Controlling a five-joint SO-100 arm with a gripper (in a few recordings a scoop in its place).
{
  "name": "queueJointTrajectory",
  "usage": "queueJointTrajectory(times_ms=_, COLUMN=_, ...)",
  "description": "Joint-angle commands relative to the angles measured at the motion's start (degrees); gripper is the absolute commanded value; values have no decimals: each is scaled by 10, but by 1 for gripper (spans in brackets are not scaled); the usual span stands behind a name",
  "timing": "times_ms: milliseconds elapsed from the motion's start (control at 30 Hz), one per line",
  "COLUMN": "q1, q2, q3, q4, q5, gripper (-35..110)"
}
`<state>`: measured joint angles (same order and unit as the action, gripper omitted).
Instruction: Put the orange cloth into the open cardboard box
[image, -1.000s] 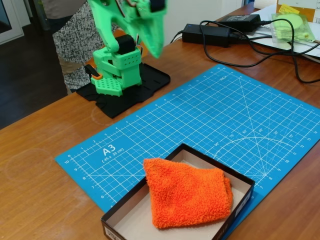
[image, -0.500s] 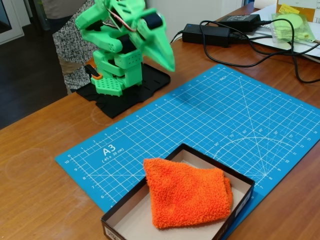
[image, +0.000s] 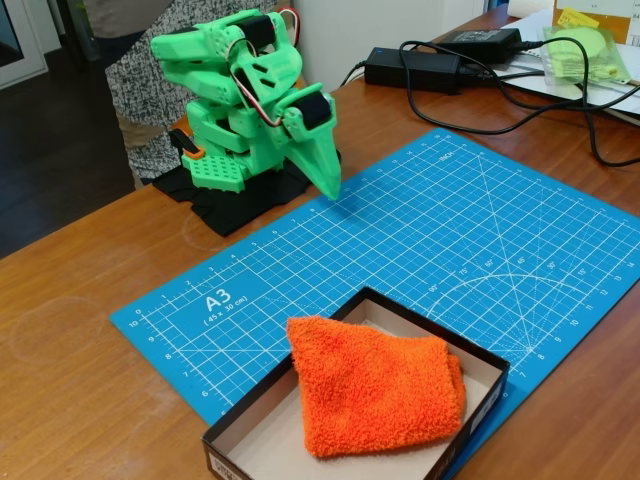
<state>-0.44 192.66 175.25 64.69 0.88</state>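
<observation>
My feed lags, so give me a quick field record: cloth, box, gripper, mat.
cloth: orange cloth lies inside the box, one corner resting over the far rim
box: open cardboard box, partly on the mat
gripper: gripper folded near the arm base, tip down, holding nothing, apparently shut
mat: blue cutting mat on the wooden table

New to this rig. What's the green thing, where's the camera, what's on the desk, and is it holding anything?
The green thing is a small robot arm bolted to a black base plate. Its pointed tip is the pincer, two fingers that look closed together with nothing between them, folded down near the edge of the blue cutting mat. The single camera stands still, looking across the wooden table from the near side. On the mat sits the open cardboard box, black outside and pale inside, with the orange cloth lying in it, one corner draped over the far rim. At the back are power adapters, cables and a bag of pale green pads. Something covered in patterned fabric stands behind the arm.
</observation>
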Motion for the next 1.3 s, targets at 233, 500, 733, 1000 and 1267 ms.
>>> queueJointTrajectory(times_ms=233, q1=-25, q2=8, q3=4, q4=9, q5=-4, gripper=0)
queueJointTrajectory(times_ms=500, q1=2, q2=8, q3=4, q4=8, q5=14, gripper=0)
queueJointTrajectory(times_ms=733, q1=13, q2=8, q3=4, q4=8, q5=23, gripper=0)
queueJointTrajectory(times_ms=1000, q1=30, q2=8, q3=4, q4=8, q5=36, gripper=0)
queueJointTrajectory(times_ms=1267, q1=41, q2=8, q3=4, q4=8, q5=43, gripper=0)
